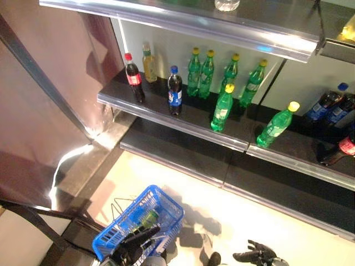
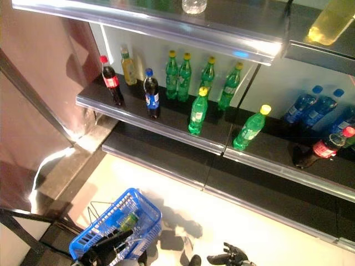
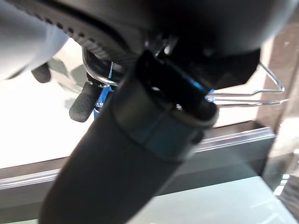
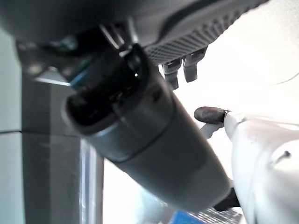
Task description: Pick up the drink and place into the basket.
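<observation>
My left hand (image 1: pixel 133 246) is low at the left and shut on the thin wire handles (image 3: pixel 243 95) of the blue basket (image 1: pixel 125 217), which hangs above the pale floor. A green drink (image 1: pixel 148 218) lies inside the basket. My right hand (image 1: pixel 256 255) is low at the right over the floor, its fingers spread and empty, apart from the basket. On the dark middle shelf (image 1: pixel 166 113) stand a red-capped cola bottle (image 1: pixel 133 77), a yellow drink (image 1: pixel 148 64), a dark blue-labelled bottle (image 1: pixel 175 91) and green bottles (image 1: pixel 223 108) with yellow caps.
More blue-capped bottles (image 1: pixel 327 105) and a red-labelled cola bottle (image 2: pixel 324 148) are on the shelf's right section. A metal upper shelf (image 1: pixel 183 19) overhangs the drinks. A lower dark shelf (image 1: pixel 183 160) juts out above the floor. A reddish wall panel (image 1: pixel 50 83) stands at the left.
</observation>
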Motion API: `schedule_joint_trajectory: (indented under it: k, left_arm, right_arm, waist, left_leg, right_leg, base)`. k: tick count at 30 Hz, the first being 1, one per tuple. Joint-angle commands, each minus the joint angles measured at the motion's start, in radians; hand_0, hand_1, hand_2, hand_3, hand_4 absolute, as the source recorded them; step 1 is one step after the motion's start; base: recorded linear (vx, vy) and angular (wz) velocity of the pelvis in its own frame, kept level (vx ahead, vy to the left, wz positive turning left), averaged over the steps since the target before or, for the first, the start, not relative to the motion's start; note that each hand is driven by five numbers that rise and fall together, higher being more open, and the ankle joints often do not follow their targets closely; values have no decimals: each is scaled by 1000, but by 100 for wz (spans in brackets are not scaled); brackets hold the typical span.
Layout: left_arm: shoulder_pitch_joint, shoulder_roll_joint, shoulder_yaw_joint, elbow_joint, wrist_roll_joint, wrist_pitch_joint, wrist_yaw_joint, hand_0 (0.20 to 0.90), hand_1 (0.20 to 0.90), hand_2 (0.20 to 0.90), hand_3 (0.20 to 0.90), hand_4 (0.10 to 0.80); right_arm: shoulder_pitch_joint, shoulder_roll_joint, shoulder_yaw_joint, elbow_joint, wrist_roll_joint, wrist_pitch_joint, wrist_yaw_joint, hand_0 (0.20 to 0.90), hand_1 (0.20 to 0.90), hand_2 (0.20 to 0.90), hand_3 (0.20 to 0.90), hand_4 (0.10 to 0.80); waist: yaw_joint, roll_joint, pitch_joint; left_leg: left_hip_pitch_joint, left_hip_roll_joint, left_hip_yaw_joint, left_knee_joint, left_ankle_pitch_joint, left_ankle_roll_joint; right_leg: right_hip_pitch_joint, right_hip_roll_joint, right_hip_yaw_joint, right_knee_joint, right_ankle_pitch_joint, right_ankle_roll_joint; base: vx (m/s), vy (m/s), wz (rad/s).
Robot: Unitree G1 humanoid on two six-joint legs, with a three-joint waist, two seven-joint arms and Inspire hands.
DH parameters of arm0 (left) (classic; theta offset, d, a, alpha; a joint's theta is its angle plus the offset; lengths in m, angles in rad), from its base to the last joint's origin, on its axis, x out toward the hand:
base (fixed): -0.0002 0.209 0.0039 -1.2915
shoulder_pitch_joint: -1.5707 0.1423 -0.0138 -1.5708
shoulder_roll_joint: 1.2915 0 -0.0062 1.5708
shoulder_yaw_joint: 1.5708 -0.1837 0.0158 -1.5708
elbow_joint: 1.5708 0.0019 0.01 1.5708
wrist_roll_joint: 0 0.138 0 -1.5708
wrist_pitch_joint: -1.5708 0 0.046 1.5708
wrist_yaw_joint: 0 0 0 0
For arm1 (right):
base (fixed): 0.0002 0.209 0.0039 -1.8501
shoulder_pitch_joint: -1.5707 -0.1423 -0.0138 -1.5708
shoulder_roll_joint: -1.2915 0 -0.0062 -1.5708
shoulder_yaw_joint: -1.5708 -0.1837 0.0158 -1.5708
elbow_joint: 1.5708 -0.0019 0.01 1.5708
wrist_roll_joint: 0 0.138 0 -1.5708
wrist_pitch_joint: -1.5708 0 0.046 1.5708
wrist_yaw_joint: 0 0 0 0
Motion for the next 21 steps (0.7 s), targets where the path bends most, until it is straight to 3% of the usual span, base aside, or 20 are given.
schedule_joint_trajectory:
  k: [1,3,5,7,10,13,16,21]
  left_arm:
    - [-16,41,1,-65,-37,-40,-83,300,300,300,200,100]
    - [-20,41,-2,-85,-47,-37,-66,300,300,300,200,100]
    - [-22,45,-2,-102,-43,-33,-56,300,300,300,200,100]
    - [-20,49,-2,-102,-43,-32,-57,300,300,300,200,100]
    - [-13,66,9,-90,-46,-35,-68,300,300,300,200,100]
    - [2,74,29,-78,-29,-32,-79,300,300,300,200,100]
    - [28,64,45,-88,-9,-18,-94,300,300,300,200,100]
    - [48,45,39,-109,-6,-15,-97,300,300,300,200,100]
  right_arm:
    - [16,-8,-4,5,24,-29,24,900,900,900,900,800]
    - [9,-6,-4,12,21,-28,28,900,900,900,900,800]
    - [9,2,-6,22,30,-35,20,900,900,900,900,800]
    - [15,4,-9,23,30,-41,17,900,900,900,900,800]
    - [21,6,-15,16,20,-48,24,900,900,900,900,800]
    - [20,7,-25,15,-3,-32,31,900,900,900,900,800]
    - [21,6,-25,20,-18,-14,22,900,900,900,900,800]
    - [25,-10,-23,21,-20,-1,18,900,900,900,900,800]
  waist:
    - [-16,-7,-1]
    - [-15,-9,3]
    - [-25,-16,5]
    - [-30,-19,2]
    - [-51,-39,-6]
    - [-57,-40,-5]
    - [-50,-30,-16]
    - [-49,-13,-36]
  left_leg:
    - [4,-66,-34,4,-31,20]
    - [24,-58,-30,4,-36,4]
    - [36,-44,-31,23,-54,-15]
    - [37,-39,-28,34,-62,-20]
    - [51,-16,-15,78,-103,-37]
    - [70,17,-22,125,-134,-35]
    - [75,57,-16,152,-122,-54]
    - [108,73,-18,86,-75,-78]
  right_leg:
    - [-16,-136,35,259,93,53]
    - [0,-146,16,150,106,58]
    - [11,-119,18,-48,129,66]
    - [14,-110,20,-104,137,68]
    - [-12,-123,36,-208,231,87]
    - [-9,-135,52,-191,207,88]
    - [32,-134,22,-176,159,79]
    - [79,-108,-15,-201,125,71]
  base:
    - [97,-22,-2]
    - [80,-180,5]
    - [99,-277,-5]
    - [68,-198,-2]
    - [109,-315,14]
    - [193,-325,15]
    - [174,-250,16]
    - [122,-100,17]
